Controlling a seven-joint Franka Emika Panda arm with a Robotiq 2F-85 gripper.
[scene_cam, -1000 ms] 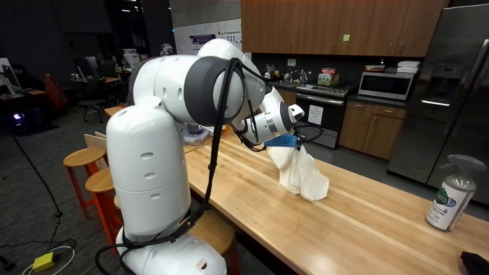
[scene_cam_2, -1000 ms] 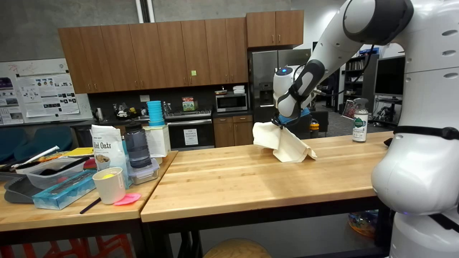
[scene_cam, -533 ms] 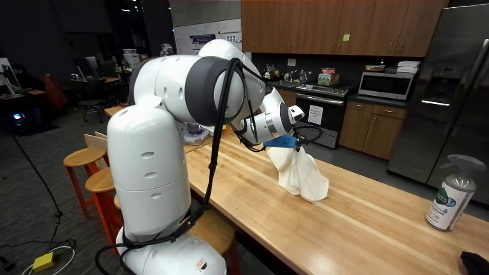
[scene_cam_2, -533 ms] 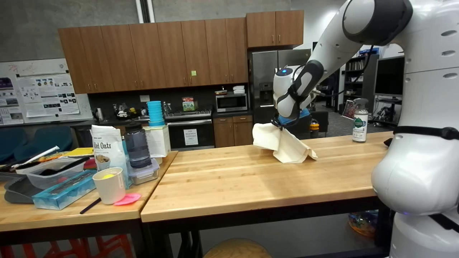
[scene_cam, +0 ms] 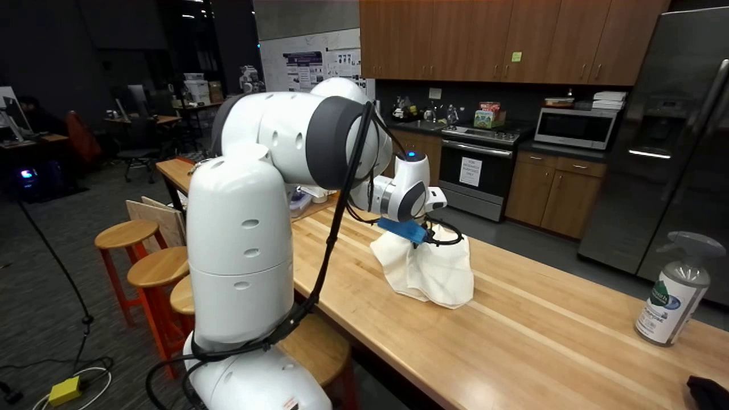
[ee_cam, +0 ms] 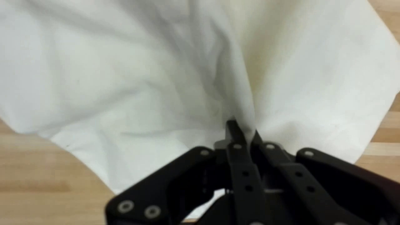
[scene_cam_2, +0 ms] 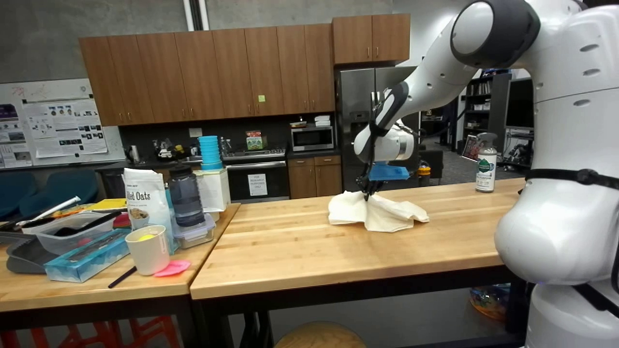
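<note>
A cream-coloured cloth (scene_cam: 441,276) hangs in loose folds from the gripper in both exterior views, its lower part resting on the wooden table (scene_cam: 393,341). Seen from the wrist, the cloth (ee_cam: 103,78) fills most of the picture, with wood showing at the corners. A raised fold runs down between the two black fingertips of my gripper (ee_cam: 244,125), which are pressed together on it. In an exterior view the gripper (scene_cam_2: 368,194) points down just above the tabletop, with cloth (scene_cam_2: 391,215) draped to both sides. Folds hide the cloth's underside.
A spray bottle (scene_cam: 672,302) stands on the table, with a black item (scene_cam: 708,392) near it. On the adjoining table are an oats bag (scene_cam_2: 147,203), a mug (scene_cam_2: 147,253), a dark water bottle (scene_cam_2: 185,200) and a tissue box (scene_cam_2: 87,256). Stools (scene_cam: 159,267) line one side.
In the last half second my gripper has gone down and leftward in both exterior views, taking the cloth along. The cloth now sits lower and spreads wider over the table. The grip stays shut.
</note>
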